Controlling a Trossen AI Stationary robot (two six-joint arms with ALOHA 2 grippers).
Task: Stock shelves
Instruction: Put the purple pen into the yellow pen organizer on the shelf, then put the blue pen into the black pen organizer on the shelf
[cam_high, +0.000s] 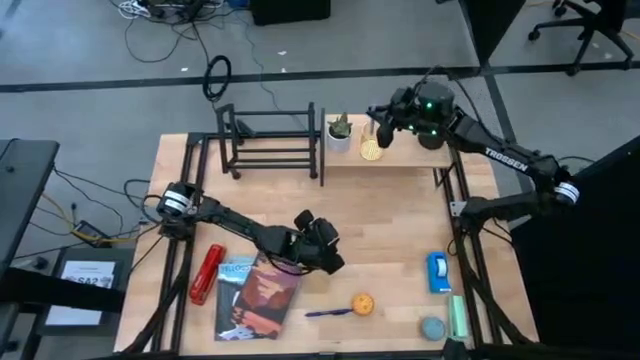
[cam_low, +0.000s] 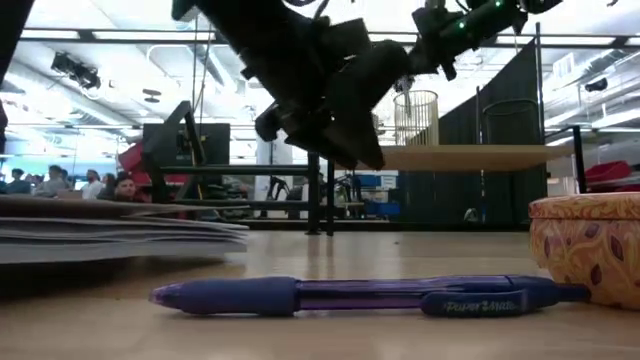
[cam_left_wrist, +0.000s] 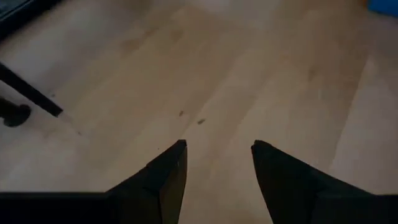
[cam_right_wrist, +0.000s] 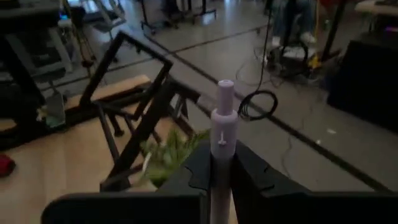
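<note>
The shelves stand at the table's far edge: a black bar rack and a pale wooden plank shelf. The plank carries a potted plant and a wire cup. My right gripper hovers just above the cup, shut on a pale purple pen. My left gripper hangs open over bare tabletop beside a stack of books, with nothing between its fingers. Another purple pen lies on the table near the front edge. My right gripper pinches the pale purple pen's barrel between its two fingers. The pen's button end stands out past the fingertips, and its other end is hidden behind the gripper. The pen is lifted clear of the shelf.
Near the front lie a red stapler, a patterned orange tin, a blue tape dispenser, a round teal thing and a green stick. Bare wood lies at the table's middle.
</note>
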